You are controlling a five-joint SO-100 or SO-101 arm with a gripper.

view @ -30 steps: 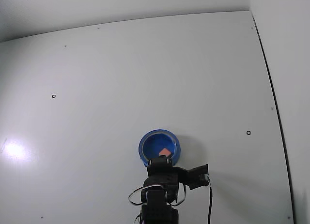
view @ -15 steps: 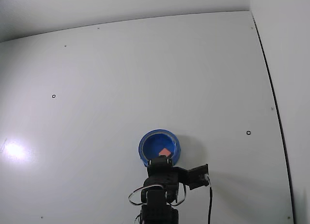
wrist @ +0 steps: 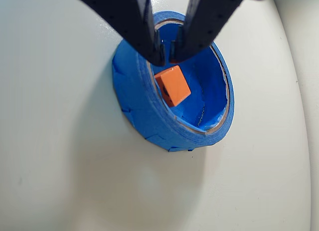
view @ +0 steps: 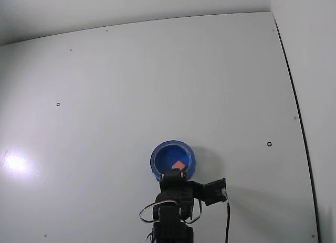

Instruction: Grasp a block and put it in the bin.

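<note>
block [wrist: 172,85] lies loose inside the bin [wrist: 142,109], just below the claw [wrist: 166,55] tips, free of them | claw nearly closed, holding nothing, above the bin's rim | table [wrist: 60,141] around | drop looks done

No readable text, label, brand or number shows anywhere.
</note>
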